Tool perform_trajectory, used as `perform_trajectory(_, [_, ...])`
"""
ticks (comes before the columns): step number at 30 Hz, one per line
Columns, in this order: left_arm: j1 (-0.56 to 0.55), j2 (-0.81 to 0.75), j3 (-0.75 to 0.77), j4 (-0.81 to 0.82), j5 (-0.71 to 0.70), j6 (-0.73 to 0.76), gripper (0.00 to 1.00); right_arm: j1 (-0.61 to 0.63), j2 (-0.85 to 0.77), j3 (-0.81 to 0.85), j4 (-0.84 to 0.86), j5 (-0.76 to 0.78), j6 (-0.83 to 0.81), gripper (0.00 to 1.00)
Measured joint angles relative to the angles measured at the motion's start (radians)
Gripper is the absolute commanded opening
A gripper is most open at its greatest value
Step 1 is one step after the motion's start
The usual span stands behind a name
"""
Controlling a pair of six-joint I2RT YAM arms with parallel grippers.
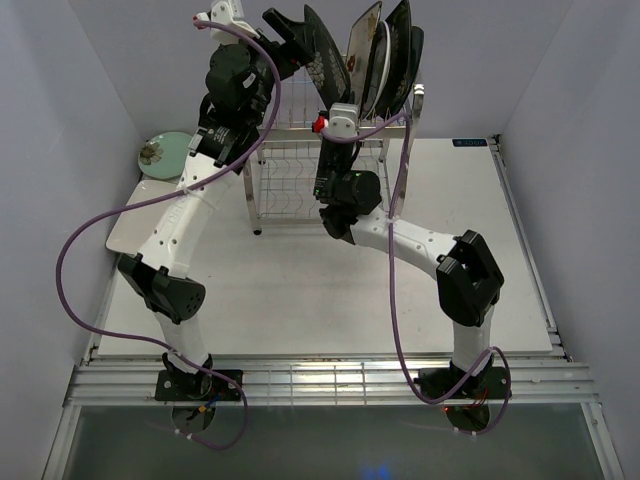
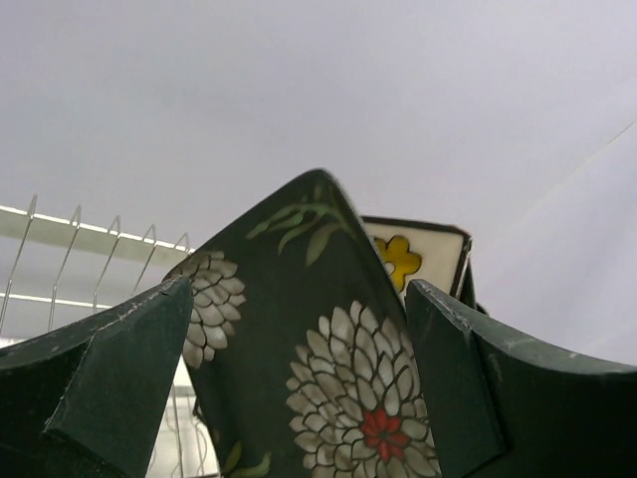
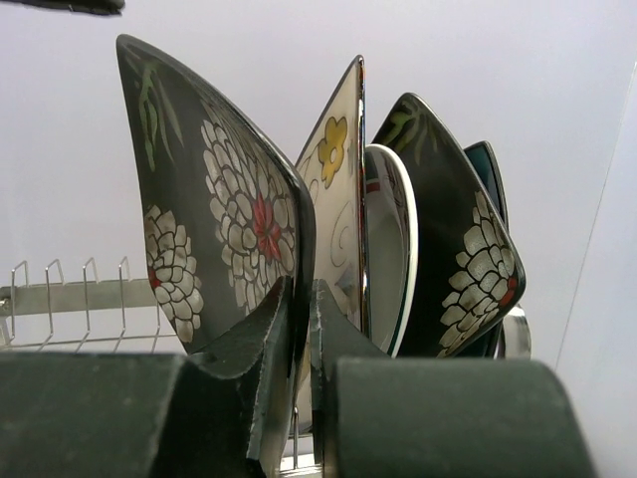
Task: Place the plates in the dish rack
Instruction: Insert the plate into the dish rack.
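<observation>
The steel dish rack (image 1: 285, 190) stands at the table's far middle. Several plates stand upright in its top tier: a dark floral square (image 1: 322, 55), the cream flowered square (image 1: 362, 42), the white teal-rimmed round (image 3: 393, 239), a second dark floral square (image 1: 397, 45) and the teal plate (image 1: 416, 55). My right gripper (image 3: 304, 309) is shut on the lower edge of the leftmost dark floral plate (image 3: 214, 199). My left gripper (image 2: 299, 378) is open, high up, its fingers either side of that plate's top corner (image 2: 318, 329). The pale green plate (image 1: 165, 152) and the white rectangular plate (image 1: 130, 225) lie at the left.
The white walls close in at the back and both sides. The left arm's purple cable (image 1: 80, 235) loops out over the table's left side. The rack's wire slots left of the plates (image 3: 70, 284) hold nothing.
</observation>
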Motion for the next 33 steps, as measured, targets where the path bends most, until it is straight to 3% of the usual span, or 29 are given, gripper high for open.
perform_trajectory(10, [0.0,0.01,-0.02,0.058,-0.109,0.033,0.98,-0.005,-0.043,-0.065,-0.003,-0.037,0.029,0.08])
perform_trajectory(22, [0.023,0.135,-0.026,0.122,-0.194,0.109,0.98,-0.009,-0.064,-0.086,-0.003,-0.021,0.075,0.08])
perform_trajectory(27, [0.062,0.192,-0.027,0.116,-0.18,0.111,0.98,-0.01,-0.064,-0.086,-0.003,-0.021,0.095,0.08])
perform_trajectory(33, [0.108,0.241,-0.026,0.138,-0.063,0.066,0.98,-0.011,-0.077,-0.108,-0.002,-0.031,0.126,0.08])
